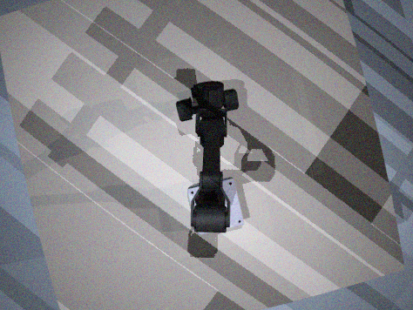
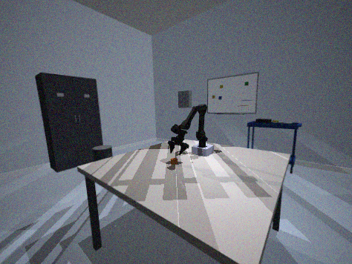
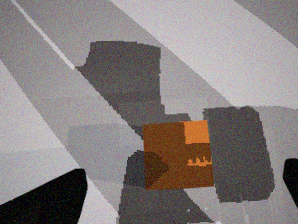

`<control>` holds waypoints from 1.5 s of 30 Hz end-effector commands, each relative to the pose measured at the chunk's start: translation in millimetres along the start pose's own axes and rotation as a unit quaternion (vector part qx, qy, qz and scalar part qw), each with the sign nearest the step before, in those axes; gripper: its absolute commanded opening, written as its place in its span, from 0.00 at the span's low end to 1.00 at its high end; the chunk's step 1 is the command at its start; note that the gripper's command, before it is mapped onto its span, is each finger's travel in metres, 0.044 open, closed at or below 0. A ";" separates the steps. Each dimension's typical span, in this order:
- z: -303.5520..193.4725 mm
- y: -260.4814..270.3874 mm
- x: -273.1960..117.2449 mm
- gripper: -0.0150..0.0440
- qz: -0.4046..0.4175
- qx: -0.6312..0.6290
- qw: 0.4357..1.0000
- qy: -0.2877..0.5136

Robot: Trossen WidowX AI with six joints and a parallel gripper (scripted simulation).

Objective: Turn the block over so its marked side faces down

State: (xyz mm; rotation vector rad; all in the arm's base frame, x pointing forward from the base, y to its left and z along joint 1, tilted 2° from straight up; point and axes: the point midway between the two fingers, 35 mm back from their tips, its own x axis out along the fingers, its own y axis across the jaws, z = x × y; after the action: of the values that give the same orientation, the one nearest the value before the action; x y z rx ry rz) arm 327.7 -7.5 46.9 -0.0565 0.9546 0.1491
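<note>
End effector (image 2: pixel 177 149) jaws apart, empty, hanging above the block (image 3: pixel 178 156). Orange-brown block sits on the striped grey table (image 2: pixel 208 193). Wrist view shows its top face with a lighter patch; top view hides it under the arm.

The arm (image 1: pixel 211 148) is matte black — blocky links, rounded joints — on a pale grey square base plate (image 1: pixel 235 205).

One block (image 3: pixel 178 156) is counted, orange-brown. One arm (image 1: pixel 211 148) with one gripper (image 2: pixel 177 148) is counted, two fingers (image 1: pixel 185 109) spread wide with nothing between them. One striped table (image 2: pixel 230 193), one dark cabinet (image 2: pixel 70 119), one whiteboard (image 2: pixel 232 93), one blue side table (image 2: pixel 274 125) are noted.
</note>
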 end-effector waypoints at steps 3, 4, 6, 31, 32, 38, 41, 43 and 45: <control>3.1 1.6 -19.1 1.00 -0.003 -0.007 1.000 0.020; 3.7 1.5 -18.9 1.00 -0.003 -0.007 1.000 0.023; 8.6 1.0 -17.6 1.00 -0.002 -0.005 0.999 0.045; 28.7 0.9 15.0 1.00 -0.004 -0.006 0.962 0.273; 28.7 0.9 15.0 1.00 -0.004 -0.006 0.962 0.273; 20.3 1.4 27.8 1.00 -0.004 -0.006 0.962 0.274; 18.4 1.3 31.2 1.00 -0.004 -0.006 0.962 0.274; 16.8 1.3 34.0 1.00 -0.004 -0.006 0.962 0.274; 15.1 1.2 36.9 1.00 -0.004 -0.006 0.962 0.274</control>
State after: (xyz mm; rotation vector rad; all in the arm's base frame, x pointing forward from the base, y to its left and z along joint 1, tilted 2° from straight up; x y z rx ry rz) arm 361.9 -0.5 31.4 -0.1176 1.4994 0.1383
